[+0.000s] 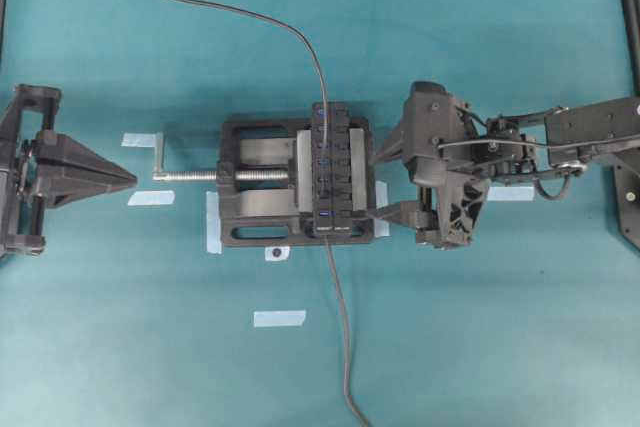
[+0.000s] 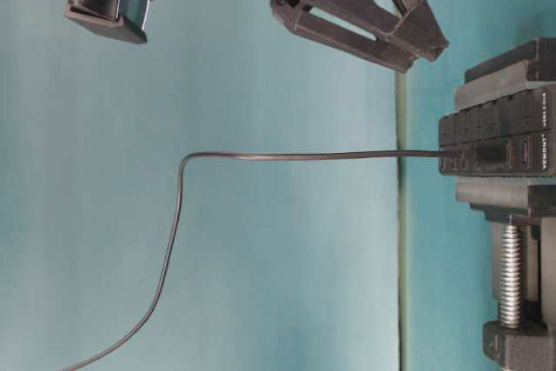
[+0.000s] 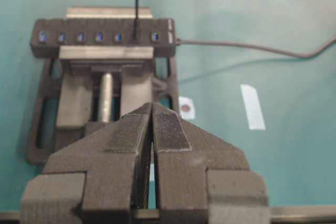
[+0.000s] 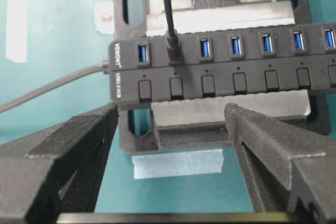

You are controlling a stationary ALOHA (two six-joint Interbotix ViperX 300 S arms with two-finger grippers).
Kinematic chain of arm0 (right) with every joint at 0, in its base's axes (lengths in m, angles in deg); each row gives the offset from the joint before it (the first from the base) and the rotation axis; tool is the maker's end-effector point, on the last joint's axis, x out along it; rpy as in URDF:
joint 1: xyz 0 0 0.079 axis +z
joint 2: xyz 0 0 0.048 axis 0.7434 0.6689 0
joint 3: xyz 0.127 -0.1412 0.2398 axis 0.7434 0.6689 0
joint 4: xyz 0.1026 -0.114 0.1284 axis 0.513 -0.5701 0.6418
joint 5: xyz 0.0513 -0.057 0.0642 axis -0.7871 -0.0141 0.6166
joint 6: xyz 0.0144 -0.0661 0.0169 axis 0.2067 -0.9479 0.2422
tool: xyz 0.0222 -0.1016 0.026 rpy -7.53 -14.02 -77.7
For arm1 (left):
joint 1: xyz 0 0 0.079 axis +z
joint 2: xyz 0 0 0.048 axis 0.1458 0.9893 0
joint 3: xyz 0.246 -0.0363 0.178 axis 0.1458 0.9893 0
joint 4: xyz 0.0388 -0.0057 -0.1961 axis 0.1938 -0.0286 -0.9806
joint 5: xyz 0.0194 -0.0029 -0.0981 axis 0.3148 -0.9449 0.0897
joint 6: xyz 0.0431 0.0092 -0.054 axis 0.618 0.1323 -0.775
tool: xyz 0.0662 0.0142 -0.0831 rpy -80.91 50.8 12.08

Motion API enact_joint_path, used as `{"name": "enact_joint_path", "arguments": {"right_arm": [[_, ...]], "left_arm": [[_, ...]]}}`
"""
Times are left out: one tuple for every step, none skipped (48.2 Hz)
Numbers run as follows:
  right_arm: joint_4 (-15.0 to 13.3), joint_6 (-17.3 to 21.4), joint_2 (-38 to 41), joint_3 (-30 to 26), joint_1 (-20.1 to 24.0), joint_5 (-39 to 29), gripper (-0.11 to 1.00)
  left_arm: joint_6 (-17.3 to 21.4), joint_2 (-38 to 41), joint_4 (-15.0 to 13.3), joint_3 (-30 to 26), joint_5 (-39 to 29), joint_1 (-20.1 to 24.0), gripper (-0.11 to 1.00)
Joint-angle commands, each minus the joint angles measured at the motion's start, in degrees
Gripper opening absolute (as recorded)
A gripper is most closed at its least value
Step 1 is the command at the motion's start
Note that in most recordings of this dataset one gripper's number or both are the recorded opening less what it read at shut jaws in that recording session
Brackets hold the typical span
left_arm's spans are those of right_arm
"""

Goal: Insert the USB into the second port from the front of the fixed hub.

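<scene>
The fixed hub (image 4: 220, 66) bears white lettering "VEMONT" on its end.

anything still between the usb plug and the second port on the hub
Nothing visible does. The USB already sits in the second port of the fixed hub, its cable rising from it. The right gripper is open just short of the hub; the left gripper is shut, farther back.

USB plugged into the hub's second socket

The long black hub (image 4: 226, 72) lies level, clamped across a vise, blue sockets facing up. The small black USB plug (image 4: 172, 52) stands upright in the second port (image 3: 136, 37) from its labelled end, its thin cable arching away.
</scene>
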Motion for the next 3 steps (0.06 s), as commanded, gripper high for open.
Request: {"name": "enact_joint_path", "arguments": {"right_arm": [[-0.09,0.44,-0.53,-0.53,0.18,0.44,0.87],[-0.09,0.44,-0.53,-0.53,0.18,0.44,0.87],[-0.09,0.44,-0.53,-0.53,0.18,0.44,0.87]], "left_arm": [[0.0,0.18,0.09,-0.62,0.26,-0.09,0.0],[0.0,0.18,0.18,-0.62,0.18,-0.09,0.0],[0.0,0.26,0.09,-0.62,0.26,-0.09,0.0]]}}
